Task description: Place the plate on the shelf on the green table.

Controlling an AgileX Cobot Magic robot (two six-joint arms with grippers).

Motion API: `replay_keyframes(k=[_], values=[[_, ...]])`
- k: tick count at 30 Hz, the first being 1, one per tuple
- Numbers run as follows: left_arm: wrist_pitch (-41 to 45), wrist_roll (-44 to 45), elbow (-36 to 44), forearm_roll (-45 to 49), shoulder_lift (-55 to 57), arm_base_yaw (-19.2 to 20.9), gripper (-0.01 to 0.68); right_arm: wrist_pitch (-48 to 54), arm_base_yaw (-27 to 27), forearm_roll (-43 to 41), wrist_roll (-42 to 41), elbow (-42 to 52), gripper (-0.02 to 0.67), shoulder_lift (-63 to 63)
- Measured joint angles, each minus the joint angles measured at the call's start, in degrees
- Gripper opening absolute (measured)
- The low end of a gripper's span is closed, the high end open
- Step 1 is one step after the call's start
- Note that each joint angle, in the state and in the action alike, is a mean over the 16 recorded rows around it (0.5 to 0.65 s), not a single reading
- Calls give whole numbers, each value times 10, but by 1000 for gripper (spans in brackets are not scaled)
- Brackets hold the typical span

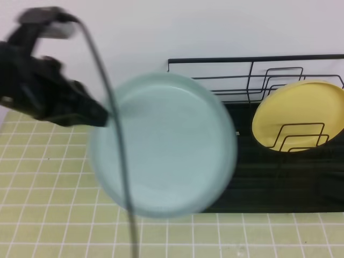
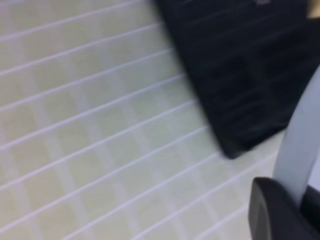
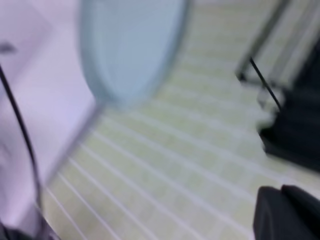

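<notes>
The left gripper (image 1: pixel 105 115) is clamped tight on the left edge of the plate (image 1: pixel 164 145), and the pale blue-mint disc is held up in the air, face toward the high camera, well clear of the green table (image 1: pixel 48 177). In the left wrist view a sliver of that plate's rim (image 2: pixel 300 150) is seen pinched at a dark finger (image 2: pixel 272 212) down in the corner, so the grip is pretty clear there too.

The right gripper (image 3: pixel 287 212) is only caught as a dark blob at the bottom right of its own wrist view, heavily blurred, and it's picked up in the high view only as a dark blur at the right edge. Whether its jaws are parted or closed can't be told. Nothing is seen held in it.

Moving outward: the plate is hung over the left end of the shelf (image 1: pixel 258 177), partly covering the black tray base from the high camera's angle. A yellow plate (image 1: pixel 298 115) is already stood upright between the wire dividers on the right side of the rack. A dark cable (image 1: pixel 115 134) is draped across the front of the blue plate. Everything is pretty smeared by motion blur.
</notes>
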Motion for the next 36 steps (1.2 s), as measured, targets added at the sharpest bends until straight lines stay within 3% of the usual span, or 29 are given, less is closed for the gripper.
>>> replay_keyframes(k=[10,15,20,24,30,36], values=[[-34,-20,0,-14,-21,-141,0,0,0,125,-72,0,247,0],[-52,-29,0,-18,-21,-191,0,2,0,125,-75,0,265,0],[-61,-32,0,-29,-21,-215,0,0,0,119,-75,0,265,3],[-58,-29,0,-44,-20,-221,0,0,0,114,-79,0,238,12],[-38,-15,0,-106,-21,-222,12,16,0,110,-99,0,137,37],[-1,8,0,-183,-21,-221,121,22,0,104,-143,0,37,64]])
